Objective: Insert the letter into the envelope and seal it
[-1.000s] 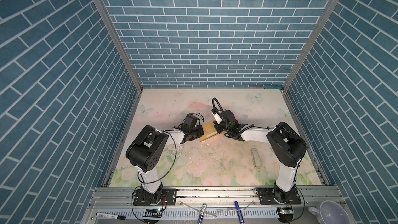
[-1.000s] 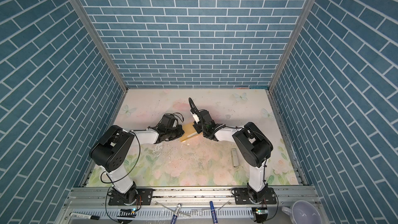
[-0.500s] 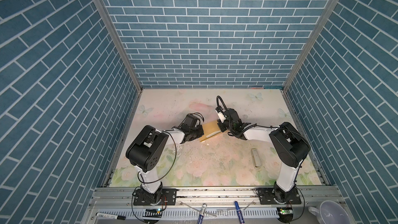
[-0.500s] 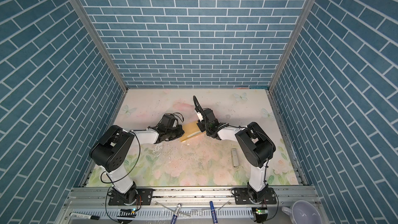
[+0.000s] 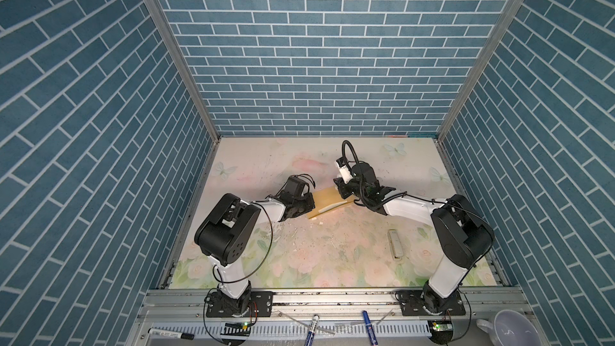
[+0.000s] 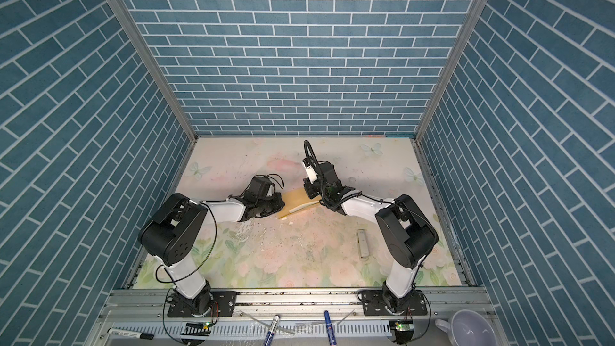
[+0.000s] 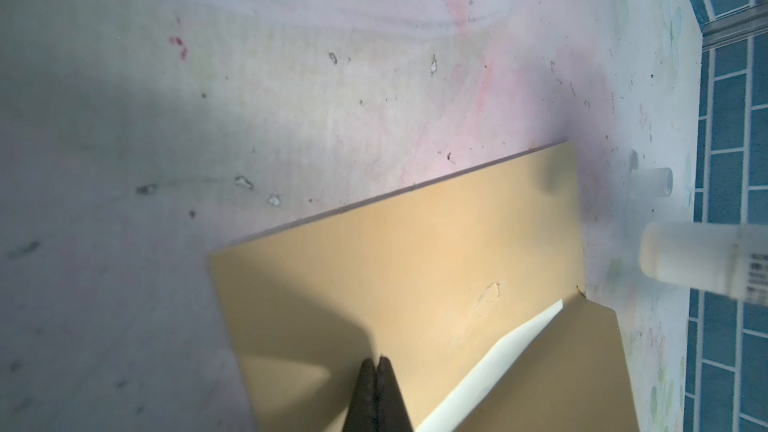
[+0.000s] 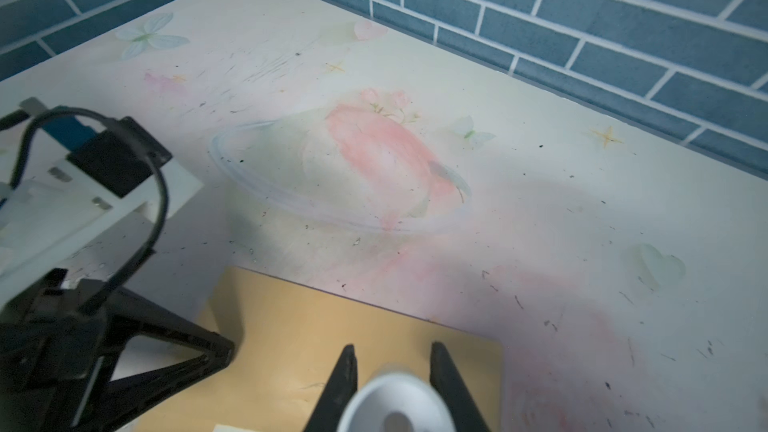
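Observation:
The mustard-yellow envelope (image 5: 327, 198) (image 6: 297, 198) lies slanted at mid-table. Its flap (image 7: 582, 367) is folded out, with a pale strip (image 7: 490, 363) along the fold. My left gripper (image 5: 312, 204) (image 6: 281, 205) (image 7: 376, 361) is shut, its tips resting on the envelope's left end (image 7: 415, 284). My right gripper (image 5: 342, 191) (image 6: 311, 191) (image 8: 392, 351) hovers over the envelope's right end (image 8: 332, 326), shut on a white glue tube (image 8: 395, 403) (image 7: 702, 261). The letter is out of view.
A small clear cap (image 7: 650, 182) stands on the table just beyond the envelope's right end. A grey bar (image 5: 395, 243) (image 6: 363, 243) lies nearer the front right. Crumbs dot the floral table (image 5: 299, 244). Pens (image 5: 312, 326) and a mug (image 5: 509, 327) sit beyond the front rail.
My right gripper has risen a little over the envelope's right end, still holding the tube. The left gripper and the envelope have stayed put.

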Available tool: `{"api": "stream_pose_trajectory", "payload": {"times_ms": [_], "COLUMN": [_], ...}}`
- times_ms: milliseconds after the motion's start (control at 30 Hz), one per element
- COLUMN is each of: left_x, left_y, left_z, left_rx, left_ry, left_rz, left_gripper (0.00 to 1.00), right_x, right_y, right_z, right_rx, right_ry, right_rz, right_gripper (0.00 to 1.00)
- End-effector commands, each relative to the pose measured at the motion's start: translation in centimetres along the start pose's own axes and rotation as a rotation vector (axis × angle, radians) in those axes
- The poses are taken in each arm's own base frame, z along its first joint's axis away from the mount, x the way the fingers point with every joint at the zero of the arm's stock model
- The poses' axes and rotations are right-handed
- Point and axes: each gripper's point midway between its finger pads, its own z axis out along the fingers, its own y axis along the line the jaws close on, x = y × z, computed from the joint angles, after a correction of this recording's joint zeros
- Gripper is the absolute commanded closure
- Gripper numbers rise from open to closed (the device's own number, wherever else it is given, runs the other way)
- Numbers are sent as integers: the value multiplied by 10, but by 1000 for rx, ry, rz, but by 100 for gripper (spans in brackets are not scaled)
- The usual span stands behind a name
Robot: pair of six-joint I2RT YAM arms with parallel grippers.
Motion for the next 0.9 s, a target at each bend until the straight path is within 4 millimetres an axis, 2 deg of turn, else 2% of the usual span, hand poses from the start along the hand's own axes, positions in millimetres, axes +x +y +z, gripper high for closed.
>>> {"api": "stream_pose_trajectory", "payload": {"times_ms": [0, 167, 333, 533, 867], "left_x": [43, 43, 44, 45, 45], "left_y": [66, 66, 67, 67, 67], "left_z": [7, 7, 8, 8, 11], "left_rx": [-231, -229, -230, -227, -222], "left_ry": [125, 125, 126, 129, 130], "left_rz": [-25, -26, -28, -30, -35], "left_gripper": [100, 100, 100, 100, 100], "right_x": [-30, -24, -17, -13, -2], "right_y": [25, 44, 55, 64, 67], "right_z": [4, 16, 28, 37, 48], "right_rx": [-58, -82, -96, -107, -105], "right_ry": [-64, -49, -44, -50, -28], "right_rz": [-20, -59, -66, -63, -80], "right_gripper": [100, 100, 100, 100, 100]}}
